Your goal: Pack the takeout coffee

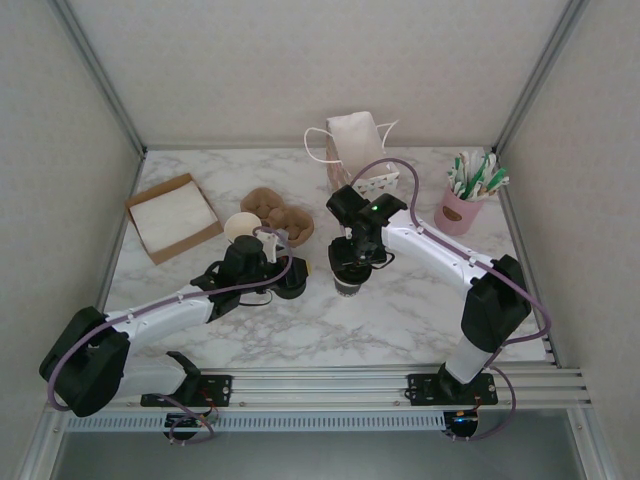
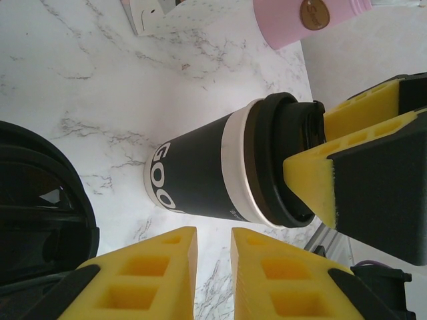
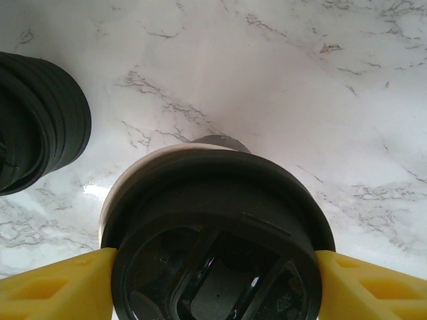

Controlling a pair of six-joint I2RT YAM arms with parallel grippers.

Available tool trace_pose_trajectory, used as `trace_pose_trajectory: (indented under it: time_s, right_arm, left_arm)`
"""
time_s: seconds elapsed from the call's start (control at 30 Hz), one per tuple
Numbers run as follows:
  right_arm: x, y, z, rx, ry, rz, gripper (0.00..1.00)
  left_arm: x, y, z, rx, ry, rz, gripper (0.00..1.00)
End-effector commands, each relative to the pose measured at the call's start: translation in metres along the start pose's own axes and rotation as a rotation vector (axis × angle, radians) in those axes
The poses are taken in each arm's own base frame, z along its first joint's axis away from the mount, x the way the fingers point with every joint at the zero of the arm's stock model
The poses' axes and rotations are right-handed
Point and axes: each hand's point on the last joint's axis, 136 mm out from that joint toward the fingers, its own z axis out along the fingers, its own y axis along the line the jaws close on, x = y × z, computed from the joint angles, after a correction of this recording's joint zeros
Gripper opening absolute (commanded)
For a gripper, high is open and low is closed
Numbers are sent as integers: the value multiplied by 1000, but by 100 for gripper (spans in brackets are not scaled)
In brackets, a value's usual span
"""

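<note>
The takeout coffee (image 1: 349,281) stands upright on the marble table (image 1: 400,310), a black paper cup with a round black lid. My right gripper (image 1: 352,262) is shut on the lid from above. In the right wrist view its yellow fingers (image 3: 60,283) press both sides of the lid (image 3: 213,220). The left wrist view shows the cup (image 2: 200,170) with white lettering, and the right gripper's fingers (image 2: 313,180) on its lid. My left gripper (image 2: 213,257) sits just left of the cup, jaws drawn almost together with nothing between them.
A squat pile of black lids (image 1: 291,283) lies right beside the left gripper (image 1: 283,270). Behind are a brown pulp carrier (image 1: 280,215), a white paper bag (image 1: 355,140), a pink holder of sticks (image 1: 462,208) and a cardboard box of napkins (image 1: 172,217).
</note>
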Motion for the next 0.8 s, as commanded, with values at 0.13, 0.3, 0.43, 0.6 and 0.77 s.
trace_pose_trajectory:
  time_s: [0.13,0.3,0.43,0.6,0.77]
  right_arm:
    - [-2,10,-13,-17,-27,-45,71]
    - [-4,10,-16,-14,-41,-46,71]
    - [-1,8,-12,-4,-25,-48,71]
    - [0,8,-3,4,-5,-48,71]
    - [2,9,4,6,12,-48,71]
  left_arm:
    - [-4,-9,2,29,-5,12,20]
    - [-3,-8,3,27,-4,13,21]
    - [-3,-8,3,26,-4,13,21]
    - [-4,-9,2,27,-6,15,21]
    - [-4,-8,2,24,-5,15,21]
